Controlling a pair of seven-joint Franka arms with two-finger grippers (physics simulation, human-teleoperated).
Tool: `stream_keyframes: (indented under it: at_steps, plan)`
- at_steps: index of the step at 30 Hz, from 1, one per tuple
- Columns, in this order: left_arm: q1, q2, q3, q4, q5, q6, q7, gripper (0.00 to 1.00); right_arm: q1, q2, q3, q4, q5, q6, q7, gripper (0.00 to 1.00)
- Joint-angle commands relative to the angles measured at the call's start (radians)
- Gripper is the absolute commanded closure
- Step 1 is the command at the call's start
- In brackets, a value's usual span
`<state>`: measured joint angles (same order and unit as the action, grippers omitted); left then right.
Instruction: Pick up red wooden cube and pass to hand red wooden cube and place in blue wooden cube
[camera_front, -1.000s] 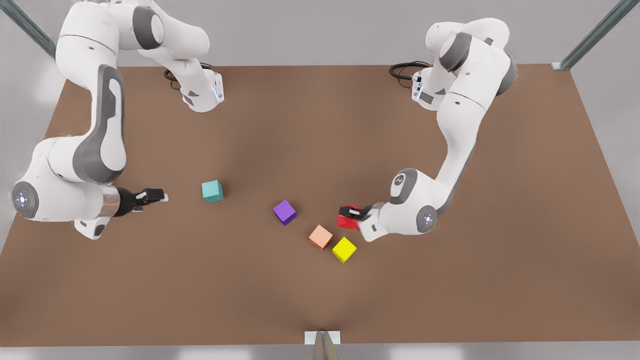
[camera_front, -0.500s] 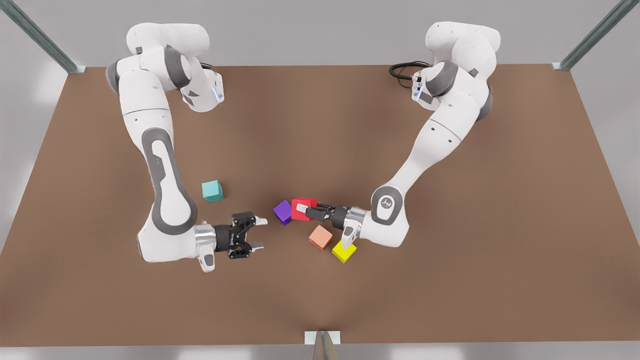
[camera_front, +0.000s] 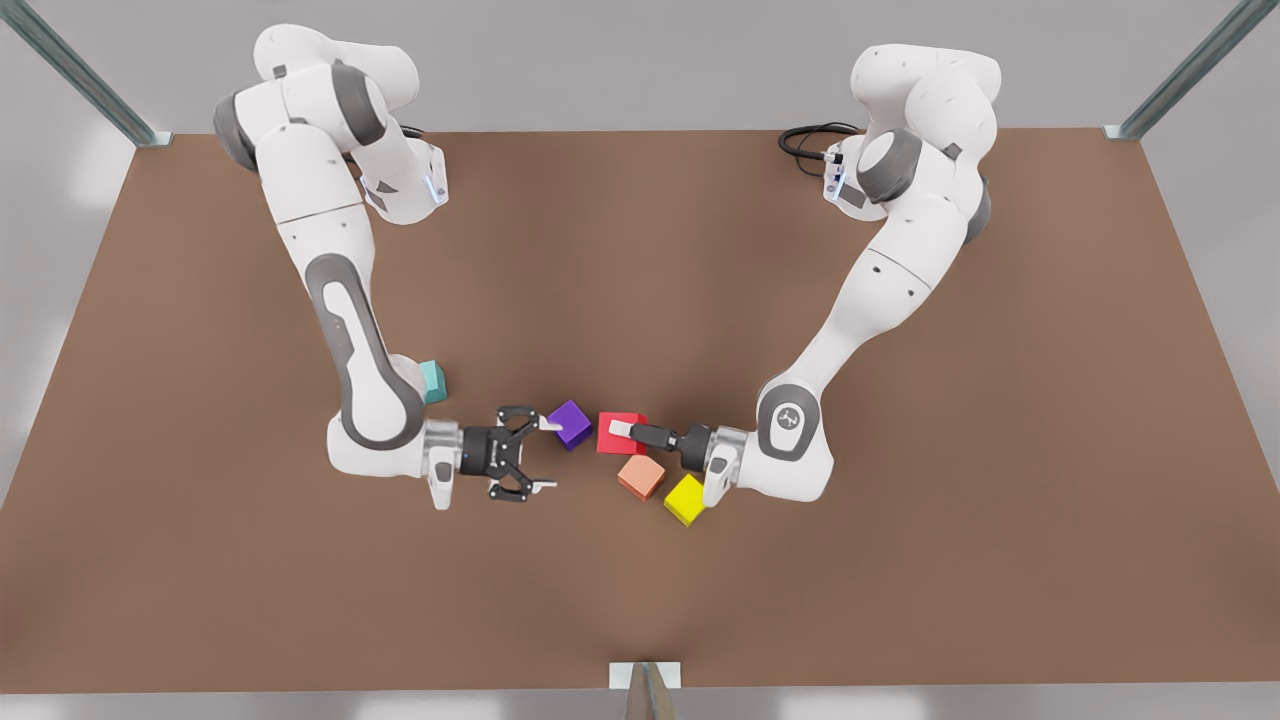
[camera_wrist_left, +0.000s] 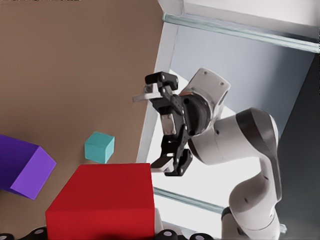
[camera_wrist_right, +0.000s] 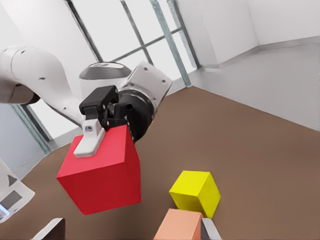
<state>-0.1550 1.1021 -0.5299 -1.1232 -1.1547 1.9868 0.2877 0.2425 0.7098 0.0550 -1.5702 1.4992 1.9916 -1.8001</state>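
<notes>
The red wooden cube (camera_front: 607, 443) hangs above the table, with my left gripper (camera_front: 625, 432) shut on it, on the arm at the front view's right. In the left wrist view the red cube (camera_wrist_left: 102, 200) sits close between my fingers. My right gripper (camera_front: 548, 455) stands open a short gap away at the front view's left, facing the cube; it is also the open gripper (camera_wrist_left: 147, 132) farther off in the left wrist view. The right wrist view shows the red cube (camera_wrist_right: 102, 172) held ahead. The teal blue wooden cube (camera_front: 434, 380) rests on the table, partly hidden behind the right arm.
A purple cube (camera_front: 570, 424) lies by the right gripper's upper fingertip. A salmon-orange cube (camera_front: 641, 475) and a yellow cube (camera_front: 686, 499) sit just below the left gripper. The brown table (camera_front: 900, 560) stretches wide around them.
My right arm swung in from the front view's far left to face the cube. My left gripper carried the red cube leftward, then back a little to the right.
</notes>
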Motion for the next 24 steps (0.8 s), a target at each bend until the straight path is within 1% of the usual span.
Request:
stream_keyframes:
  at_steps: [1, 5, 14, 24]
  plan:
    - [-0.001, 0.001, -0.001, 0.0, -0.03, 0.0, 0.228, 0.35, 0.011, 0.007, 0.0, 0.004, 0.088, 0.042, -0.587, 0.0]
    - [-0.001, 0.002, -0.002, -0.001, -0.031, 0.0, 0.226, 0.35, 0.026, 0.023, 0.0, 0.021, 0.139, 0.049, -0.594, 0.0]
    - [-0.001, 0.004, -0.002, 0.0, -0.033, 0.0, 0.223, 0.35, 0.02, 0.023, 0.028, -0.01, 0.142, -0.063, -0.627, 0.0]
    - [-0.001, 0.005, -0.002, -0.001, -0.033, 0.0, 0.223, 0.35, 0.021, 0.054, 0.063, -0.008, 0.176, -0.063, -0.66, 0.0]
